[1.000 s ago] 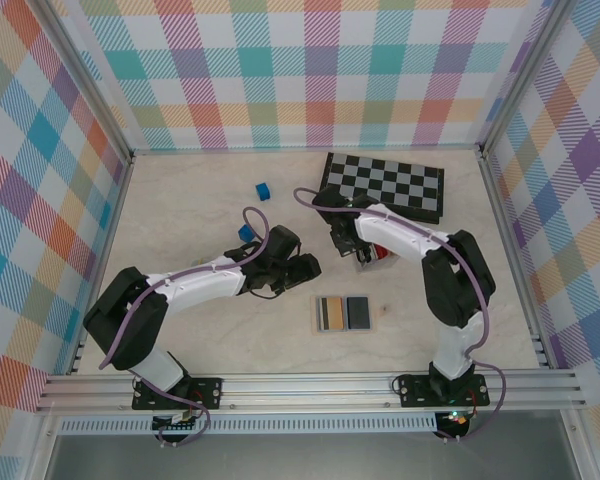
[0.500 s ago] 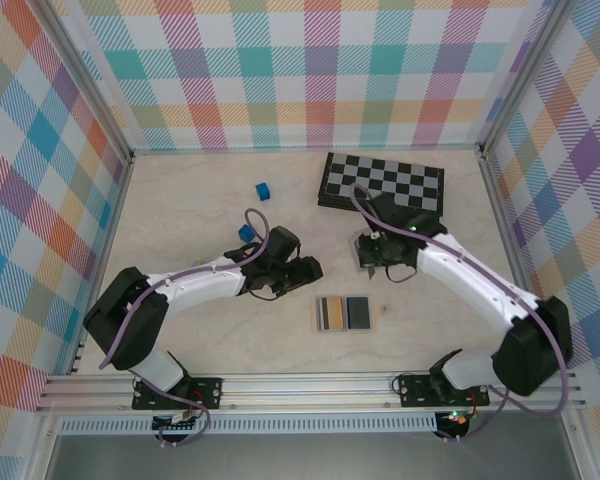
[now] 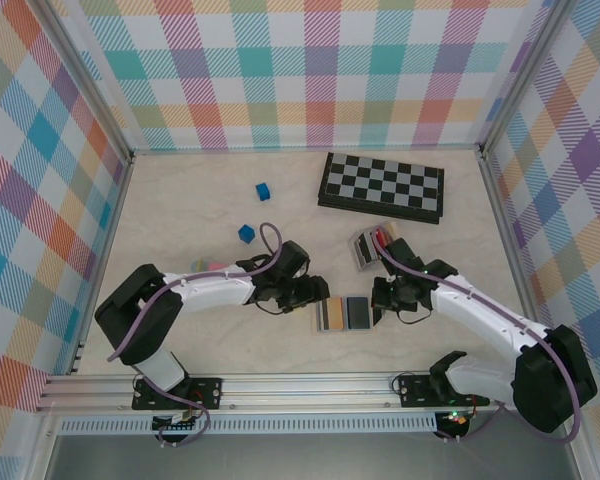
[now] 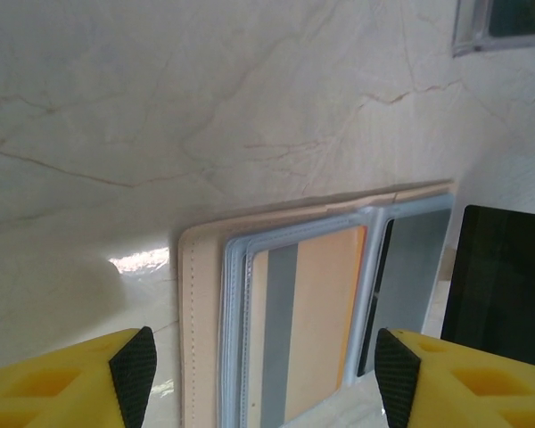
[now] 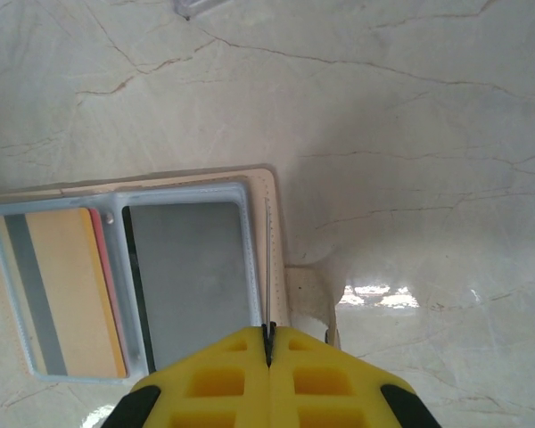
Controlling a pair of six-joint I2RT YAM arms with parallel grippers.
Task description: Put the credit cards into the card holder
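Item: credit card [image 4: 504, 285], black, prob. light, stiff, slick. Your right pincer [image 5: 269, 343] is clamped on its edge. Card holder [image 5: 281, 223] lies open on counter [image 3: 180, 200] just below/ahead. Left pincer [image 4: 263, 370]: jaws apart over holder's far side. Pinch flat faces near an edge.

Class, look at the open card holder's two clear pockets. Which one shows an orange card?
The left-hand pocket in the overhead view: it shows an orange card with a grey stripe. The right-hand pocket shows only plain grey.
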